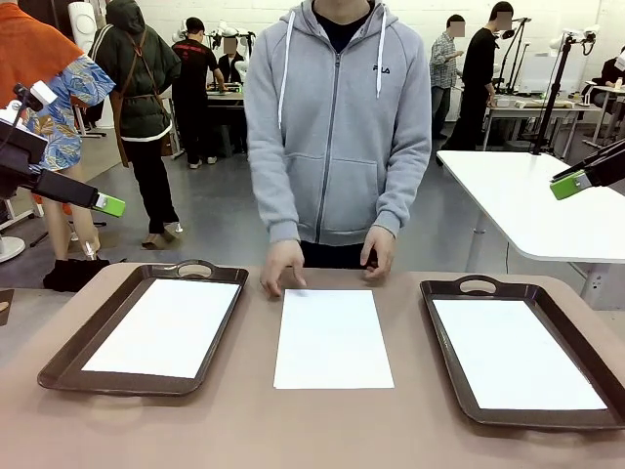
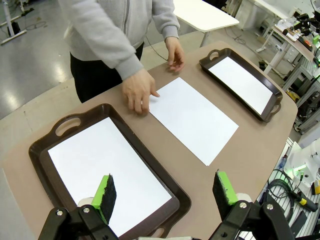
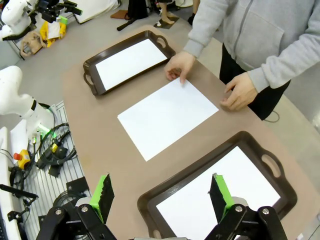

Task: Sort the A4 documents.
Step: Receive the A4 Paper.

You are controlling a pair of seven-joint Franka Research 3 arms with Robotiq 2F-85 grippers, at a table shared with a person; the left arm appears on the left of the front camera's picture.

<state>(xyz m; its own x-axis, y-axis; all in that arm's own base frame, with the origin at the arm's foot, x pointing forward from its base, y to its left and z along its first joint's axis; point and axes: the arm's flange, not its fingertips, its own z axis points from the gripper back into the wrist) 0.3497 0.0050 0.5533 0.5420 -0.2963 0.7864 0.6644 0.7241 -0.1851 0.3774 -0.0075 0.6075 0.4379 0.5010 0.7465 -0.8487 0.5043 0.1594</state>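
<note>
Three A4 documents lie flat in a row. The left sheet (image 1: 161,327) sits inside the dark brown left tray (image 1: 127,384) and the right sheet (image 1: 513,354) inside the matching right tray (image 1: 537,418). The middle sheet (image 1: 332,338) lies bare on the tabletop (image 1: 244,430) between the two trays, touching neither. The person standing across from the robot has one hand (image 1: 281,266) with its fingertips on the middle sheet's far corner, and the other hand (image 1: 379,250) rests on the tabletop just past the sheet's far edge. The left gripper (image 2: 166,194) hangs above the near end of the left tray, its fingers (image 2: 106,194) spread wide and gripping nothing. The right gripper (image 3: 161,194) hovers over the right tray's near end, fingers just as wide apart, empty and touching nothing.
</note>
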